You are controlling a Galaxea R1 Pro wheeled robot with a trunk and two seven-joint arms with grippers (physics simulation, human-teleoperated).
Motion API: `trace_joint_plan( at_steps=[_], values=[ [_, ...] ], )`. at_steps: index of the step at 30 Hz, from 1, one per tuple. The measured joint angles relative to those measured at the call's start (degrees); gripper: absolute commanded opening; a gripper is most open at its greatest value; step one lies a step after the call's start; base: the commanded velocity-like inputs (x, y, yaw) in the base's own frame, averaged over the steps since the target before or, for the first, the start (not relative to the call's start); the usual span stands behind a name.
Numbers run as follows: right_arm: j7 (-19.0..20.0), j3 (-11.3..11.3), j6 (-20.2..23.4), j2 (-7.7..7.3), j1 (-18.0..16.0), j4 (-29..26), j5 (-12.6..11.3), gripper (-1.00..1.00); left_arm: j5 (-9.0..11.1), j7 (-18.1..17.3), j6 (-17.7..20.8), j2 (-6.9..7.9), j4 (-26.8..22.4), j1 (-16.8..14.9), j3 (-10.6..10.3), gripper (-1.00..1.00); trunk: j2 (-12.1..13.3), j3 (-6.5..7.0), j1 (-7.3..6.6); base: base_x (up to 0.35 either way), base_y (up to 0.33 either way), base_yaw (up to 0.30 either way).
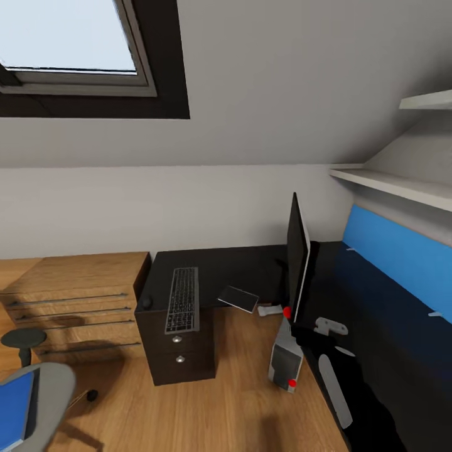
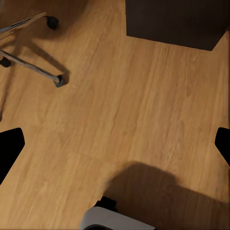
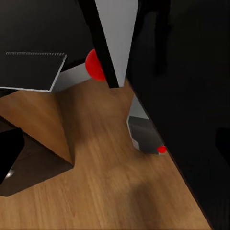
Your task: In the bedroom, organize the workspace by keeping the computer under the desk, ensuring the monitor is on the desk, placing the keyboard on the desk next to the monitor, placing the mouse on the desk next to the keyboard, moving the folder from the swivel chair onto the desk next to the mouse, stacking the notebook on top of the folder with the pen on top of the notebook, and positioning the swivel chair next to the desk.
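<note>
Our left gripper [image 2: 115,143] hangs with jaws apart over bare floor [image 2: 143,96]; our right gripper [image 3: 115,143] is also spread, empty, just short of the computer [image 3: 143,136]. The folder [image 1: 14,408] lies on the swivel chair [image 1: 47,392], back on the left arm's side, so that arm is nearer. Ahead, the keyboard [image 1: 182,299] runs lengthwise away from us on the desk [image 1: 238,267], with the notebook [image 1: 238,298] beside it.

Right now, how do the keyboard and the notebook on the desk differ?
The keyboard is long, narrow and covered in keys; the notebook is shorter, plain and smooth. The keyboard's near end juts out over the desk's edge above the drawers; the notebook overhangs the desk's edge, turned askew. Both are dark, flat and thin.
</note>
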Motion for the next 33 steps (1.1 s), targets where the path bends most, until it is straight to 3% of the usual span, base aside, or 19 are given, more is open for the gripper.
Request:
trace_joint_plan(
  at_steps=[17, 26, 33],
  values=[
    [-0.02, -0.28, -0.85, -0.14, 0.02, 0.69, 0.08, 1.0, -0.03, 0.04, -0.09, -0.01, -0.01, 0.01, 0.21, 1.0, 0.0, 0.0, 0.0, 0.0, 0.0, -0.02],
    [0.06, -7.28, -2.62, -0.38, -0.01, 2.54, 0.12, 1.0, -0.06, 0.01, -0.16, -0.05, -0.01, 0.0, 0.19, 1.0, 0.0, 0.19, 0.0, 0.0, 0.0, -0.185],
    [0.14, -9.1, -5.87, -2.18, -0.03, 6.62, 0.14, 1.0, -0.06, -0.02, -0.16, -0.07, 0.0, 0.0, 0.19, 1.0, 0.0, 0.28, 0.0, 0.0, 0.0, -0.254]
  ],
)
